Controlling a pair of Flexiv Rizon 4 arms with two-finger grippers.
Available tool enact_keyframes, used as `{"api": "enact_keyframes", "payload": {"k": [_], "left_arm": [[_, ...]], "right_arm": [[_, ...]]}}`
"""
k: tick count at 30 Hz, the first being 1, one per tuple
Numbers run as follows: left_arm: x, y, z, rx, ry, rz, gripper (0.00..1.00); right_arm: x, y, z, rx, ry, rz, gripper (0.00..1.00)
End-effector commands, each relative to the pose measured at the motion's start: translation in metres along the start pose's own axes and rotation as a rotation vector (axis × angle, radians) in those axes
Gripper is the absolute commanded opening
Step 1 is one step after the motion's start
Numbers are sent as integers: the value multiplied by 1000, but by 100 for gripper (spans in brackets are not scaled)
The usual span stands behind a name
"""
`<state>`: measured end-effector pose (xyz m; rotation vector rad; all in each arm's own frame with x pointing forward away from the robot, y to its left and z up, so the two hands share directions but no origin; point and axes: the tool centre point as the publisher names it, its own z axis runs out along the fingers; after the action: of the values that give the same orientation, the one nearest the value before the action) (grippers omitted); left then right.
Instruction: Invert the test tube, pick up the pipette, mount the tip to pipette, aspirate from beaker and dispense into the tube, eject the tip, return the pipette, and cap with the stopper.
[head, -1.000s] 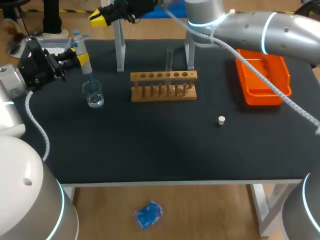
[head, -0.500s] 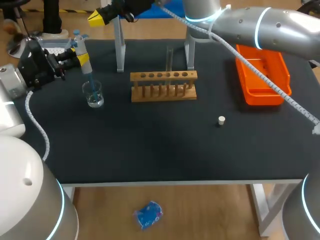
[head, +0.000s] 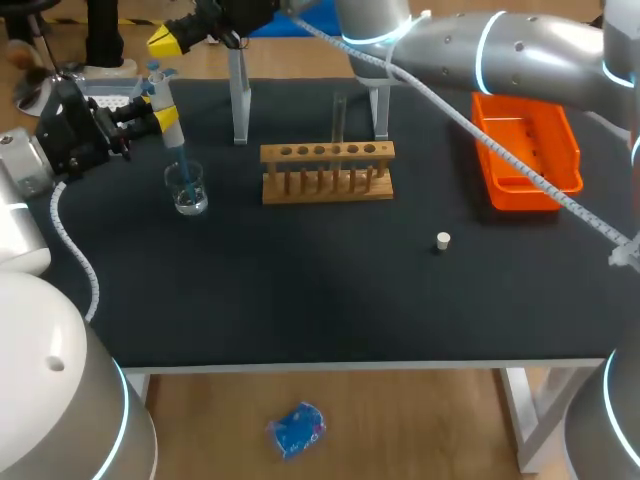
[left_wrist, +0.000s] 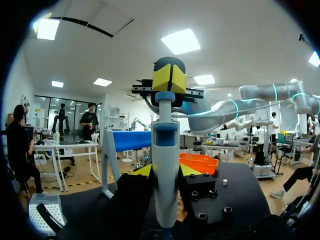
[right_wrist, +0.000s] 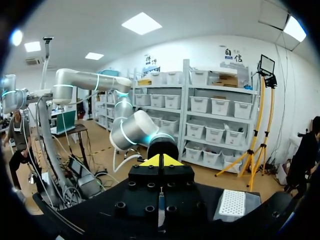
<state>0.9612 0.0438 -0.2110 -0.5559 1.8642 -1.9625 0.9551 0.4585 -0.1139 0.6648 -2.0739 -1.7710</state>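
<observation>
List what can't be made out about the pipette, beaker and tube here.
- Liquid level in the clear glass beaker: too small in the head view, cut off by the edge in the left wrist view.
- Contents of the clear glass test tube: too thin and transparent, head view.
- Gap between the right gripper and the top of the white pipette: depth unreadable, head view.

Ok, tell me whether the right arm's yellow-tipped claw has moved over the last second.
Yes. The right claw slid leftward, farther past the grey upright stand post.
</observation>
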Motion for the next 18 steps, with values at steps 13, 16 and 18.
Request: {"api": "enact_keyframes", "payload": {"k": [13,16,18], "left_arm": [[1,0,0,1,-4,2,0],[1,0,0,1,-4,2,0],[1,0,0,1,-4,2,0]], "right_arm": [[-11,-8,12,-46,123,-19,0],[-11,-8,13,-50,124,-18,0],[-11,-9,13,-52,124,-15,0]]}}
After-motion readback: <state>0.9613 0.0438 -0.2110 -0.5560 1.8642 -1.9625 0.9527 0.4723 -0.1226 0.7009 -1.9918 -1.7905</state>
